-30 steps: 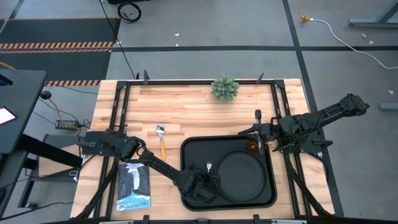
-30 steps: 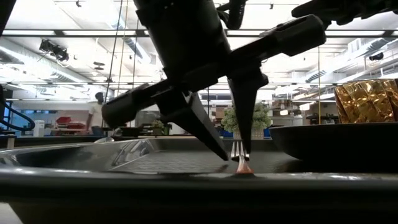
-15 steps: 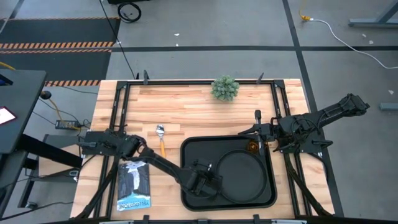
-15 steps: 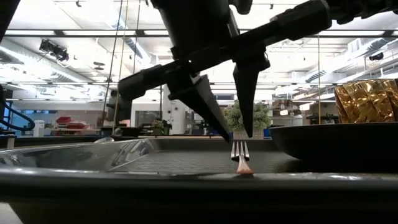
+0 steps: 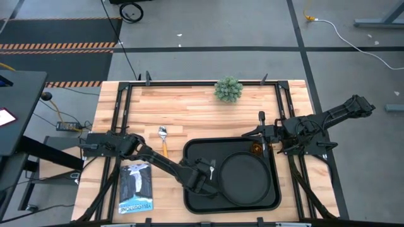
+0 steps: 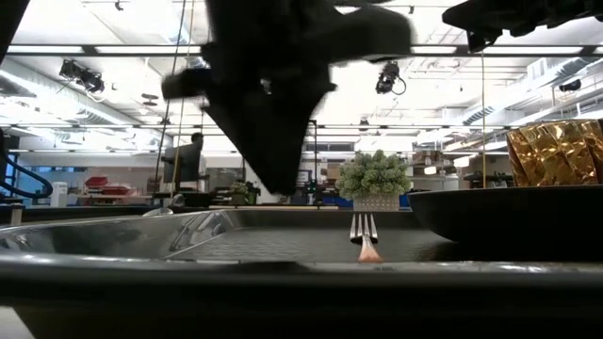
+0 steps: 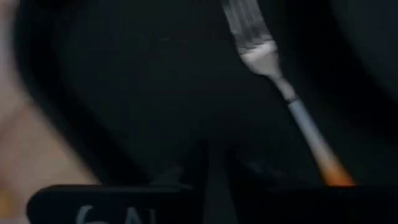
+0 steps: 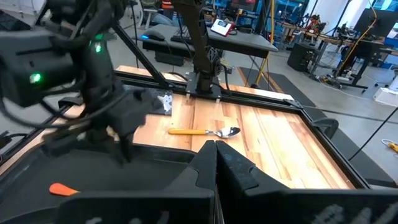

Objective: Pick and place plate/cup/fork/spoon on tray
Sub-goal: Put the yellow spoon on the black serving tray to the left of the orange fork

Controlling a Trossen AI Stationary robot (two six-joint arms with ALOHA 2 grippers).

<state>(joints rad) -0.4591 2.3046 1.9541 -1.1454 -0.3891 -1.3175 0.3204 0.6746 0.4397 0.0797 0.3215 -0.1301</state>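
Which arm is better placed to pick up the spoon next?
Left. The spoon lies on the bare table left of the tray, close to the left gripper. The right gripper waits beyond the tray's far right corner.

The tray (image 5: 189,189) gives you bare floor along its left part, where only the fork (image 5: 212,169) lies; the left hand (image 5: 201,178) hangs above it. The plate (image 5: 246,178) fills the right part, the cup (image 5: 256,148) the far right corner. Left of the tray, the spoon (image 5: 163,140) and a booklet (image 5: 136,189) occupy the tabletop (image 5: 189,107).
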